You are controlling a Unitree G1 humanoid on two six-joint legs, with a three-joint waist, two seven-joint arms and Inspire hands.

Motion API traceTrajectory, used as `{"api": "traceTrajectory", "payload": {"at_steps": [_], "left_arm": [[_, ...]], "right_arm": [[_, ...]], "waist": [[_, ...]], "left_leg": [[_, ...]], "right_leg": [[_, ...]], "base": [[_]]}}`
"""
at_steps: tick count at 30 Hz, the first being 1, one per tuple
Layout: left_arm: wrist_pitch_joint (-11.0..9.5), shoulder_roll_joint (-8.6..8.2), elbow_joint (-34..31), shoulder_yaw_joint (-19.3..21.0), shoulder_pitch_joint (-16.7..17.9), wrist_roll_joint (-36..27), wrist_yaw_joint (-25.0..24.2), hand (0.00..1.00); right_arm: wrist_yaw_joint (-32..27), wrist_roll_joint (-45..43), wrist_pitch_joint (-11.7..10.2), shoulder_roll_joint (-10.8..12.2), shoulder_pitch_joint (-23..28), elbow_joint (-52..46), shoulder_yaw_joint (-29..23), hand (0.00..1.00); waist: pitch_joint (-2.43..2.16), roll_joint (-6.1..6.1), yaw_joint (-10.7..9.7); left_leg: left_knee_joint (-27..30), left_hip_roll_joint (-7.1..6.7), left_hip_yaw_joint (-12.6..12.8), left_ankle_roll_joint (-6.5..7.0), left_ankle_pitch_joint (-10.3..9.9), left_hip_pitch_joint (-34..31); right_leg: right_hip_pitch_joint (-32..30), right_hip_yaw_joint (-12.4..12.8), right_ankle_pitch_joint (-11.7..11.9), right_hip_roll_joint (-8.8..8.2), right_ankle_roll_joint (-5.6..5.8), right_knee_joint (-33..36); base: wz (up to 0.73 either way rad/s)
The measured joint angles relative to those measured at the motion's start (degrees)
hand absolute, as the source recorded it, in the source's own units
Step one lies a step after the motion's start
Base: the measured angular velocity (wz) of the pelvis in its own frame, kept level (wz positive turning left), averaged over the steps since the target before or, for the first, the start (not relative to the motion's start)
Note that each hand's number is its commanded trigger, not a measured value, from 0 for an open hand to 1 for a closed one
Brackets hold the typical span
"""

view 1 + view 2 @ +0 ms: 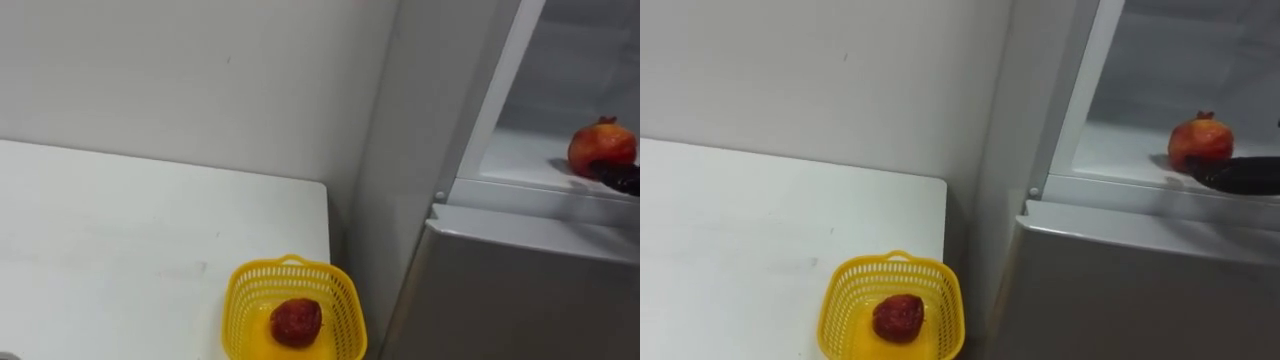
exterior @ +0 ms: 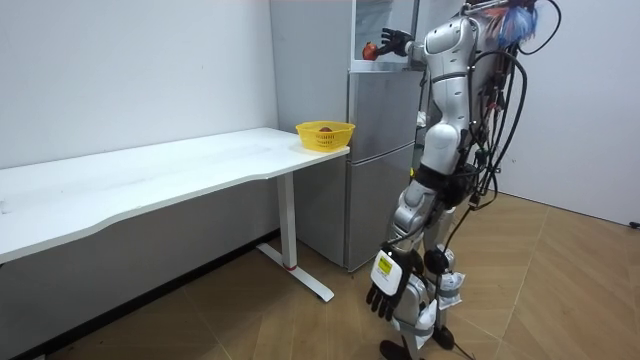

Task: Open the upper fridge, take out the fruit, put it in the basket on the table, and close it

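Note:
A red pomegranate (image 1: pixel 601 147) stands on the white shelf (image 1: pixel 525 160) of the open upper fridge compartment. My right hand (image 1: pixel 622 179) reaches in from the right, its dark fingers straight and low beside the fruit's right side, not curled round it. The room view shows this hand (image 2: pixel 396 42) raised and spread just next to the pomegranate (image 2: pixel 371 49). My left hand (image 2: pixel 385 287) hangs relaxed by my leg. I stand facing the fridge.
A yellow basket (image 1: pixel 245 280) holding a dark red fruit (image 1: pixel 296 322) sits at the corner of the white table (image 1: pixel 120 230), next to the fridge. The grey lower fridge door (image 1: pixel 520 290) is shut below the shelf.

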Motion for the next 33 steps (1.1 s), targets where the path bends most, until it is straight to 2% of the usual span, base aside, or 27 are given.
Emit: {"api": "traceTrajectory", "payload": {"at_steps": [2, 6, 10, 14, 17, 20, 22, 24, 26, 33], "left_arm": [[0.0, 0.01, 0.2, 0.0, 0.3, 0.0, 0.0, 0.00], [0.3, 0.00, 0.3, 0.1, 1.7, 0.0, 0.0, 0.00], [0.7, 0.10, 0.2, 0.3, 2.5, 0.1, -0.4, 0.00], [0.7, 0.59, 0.0, 0.4, 2.8, 0.1, -1.1, 0.00], [0.7, 0.73, -0.1, 0.4, 2.9, 0.1, -1.1, 0.00], [0.7, 1.11, -0.6, 0.4, 2.8, 0.1, -1.1, 0.00], [0.6, 1.30, -1.4, 0.5, 2.8, 0.2, -1.1, 0.00], [0.7, 1.30, -2.0, 0.5, 2.8, 0.2, -1.2, 0.00], [0.7, 1.30, -2.6, 0.5, 2.9, 0.2, -1.5, 0.00], [0.7, 1.37, -4.5, 0.4, 2.6, 0.0, -1.5, 0.00]], "right_arm": [[0.6, 0.8, 0.0, 0.0, -0.1, 0.9, 0.0, 0.00], [1.1, 8.2, 0.7, 0.0, -0.1, 3.2, 0.0, 0.00], [1.2, 9.2, 1.8, 0.0, -0.1, 3.6, 0.0, 0.00], [1.2, 8.5, 1.9, -0.5, -0.1, 3.6, 0.0, 0.00], [1.9, 7.6, 1.9, -1.3, -0.1, 4.0, 0.1, 0.00], [3.4, 7.5, 1.9, -2.8, -0.1, 6.4, 2.2, 0.00], [4.5, 7.5, 1.9, -3.5, -0.1, 8.7, 2.3, 0.00], [5.3, 7.4, 1.7, -3.9, -0.4, 9.2, 2.3, 0.00], [5.6, 7.2, 1.7, -3.9, -1.7, 10.1, 2.5, 0.00], [5.4, 6.4, 1.7, -4.7, -3.7, 11.0, 4.3, 0.00]], "waist": [[-0.04, -0.08, 0.0], [-0.31, -0.46, -0.1], [-0.51, -0.82, -0.1], [-0.67, -1.04, -0.1], [-0.38, -0.63, 0.2], [-0.28, -0.50, 0.5], [-0.13, -0.19, 1.3], [-0.13, -0.09, 1.6], [0.08, 0.16, 1.6], [0.02, 0.25, 1.6]], "left_leg": [[0.0, -0.01, -0.1, 0.00, 0.0, 0.0], [0.1, -0.06, -0.4, 0.00, 0.1, -0.1], [0.4, -0.27, -0.6, -0.01, 0.2, -0.5], [1.0, -0.77, -1.6, -0.02, 0.2, -1.0], [1.0, -0.75, -2.1, -0.04, 0.2, -1.0], [1.0, -0.52, -2.1, -0.05, 0.2, -1.0], [0.9, -0.55, -2.1, -0.04, 0.2, -1.0], [0.8, -0.61, -2.1, -0.02, 0.2, -1.1], [0.8, -0.64, -2.0, -0.02, 0.2, -1.2], [1.2, -0.84, -2.2, -0.06, 0.2, -2.6]], "right_leg": [[0.1, -0.1, 0.0, -0.01, 0.00, 0.0], [0.2, -1.0, 0.0, -0.12, 0.03, -0.1], [0.2, -1.5, -0.4, -0.25, -0.07, -0.1], [0.3, -2.4, -0.6, -0.30, -0.08, -0.1], [0.4, -2.5, -0.6, -0.32, -0.06, -0.1], [0.2, -2.3, -0.6, -0.59, -0.06, -0.1], [-0.1, -2.1, -0.7, -0.72, -0.06, 0.1], [-0.5, -1.7, -0.7, -0.72, -0.07, 0.3], [-0.6, -1.6, -0.7, -0.70, -0.04, 0.4], [-1.6, -1.8, -1.0, -0.52, -0.08, 0.9]], "base": [[0.04], [0.05], [0.07], [0.15], [0.06], [-0.01], [-0.07], [-0.08], [-0.03], [0.00]]}}
